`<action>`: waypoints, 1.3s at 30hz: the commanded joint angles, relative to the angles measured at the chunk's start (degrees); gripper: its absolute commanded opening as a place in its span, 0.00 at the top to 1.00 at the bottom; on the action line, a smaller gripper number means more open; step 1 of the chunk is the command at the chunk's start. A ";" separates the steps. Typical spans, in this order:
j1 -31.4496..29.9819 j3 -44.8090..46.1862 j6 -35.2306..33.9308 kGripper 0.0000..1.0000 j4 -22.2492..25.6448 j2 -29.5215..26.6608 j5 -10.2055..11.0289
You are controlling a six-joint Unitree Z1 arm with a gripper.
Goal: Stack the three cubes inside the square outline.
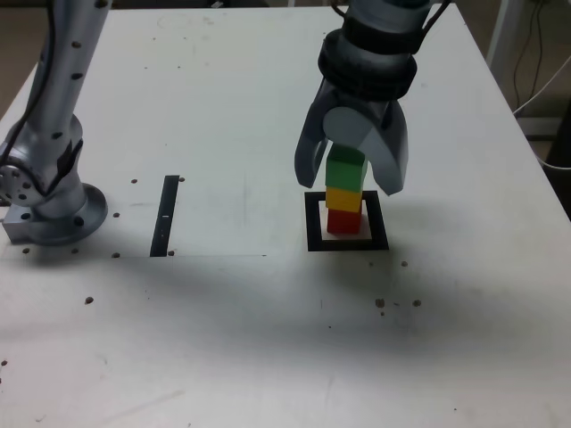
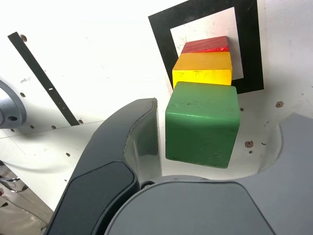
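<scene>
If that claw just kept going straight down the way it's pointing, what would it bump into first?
Probably the green cube, the top of the stack, which sits between the open claw's fingers. The fingers themselves might slide past it towards the square outline and table; depth is unclear.

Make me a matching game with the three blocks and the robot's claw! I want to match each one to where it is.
Things:
1. red cube
2. yellow cube
3. green cube
4. gripper

Places or states:
a. top of the stack
b. open, jaws standing either side of the top block
c. bottom of the stack, inside the square outline
d. middle of the stack

Pairs: 1-c, 2-d, 3-a, 4-b
</scene>
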 commanded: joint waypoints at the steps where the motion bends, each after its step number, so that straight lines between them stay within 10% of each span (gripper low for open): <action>1: 0.14 0.04 0.11 0.01 0.67 -1.64 0.32; 19: 0.14 2.06 -0.15 0.00 1.45 -7.54 1.13; 39: 0.40 23.56 -5.65 0.01 -0.66 -22.17 0.18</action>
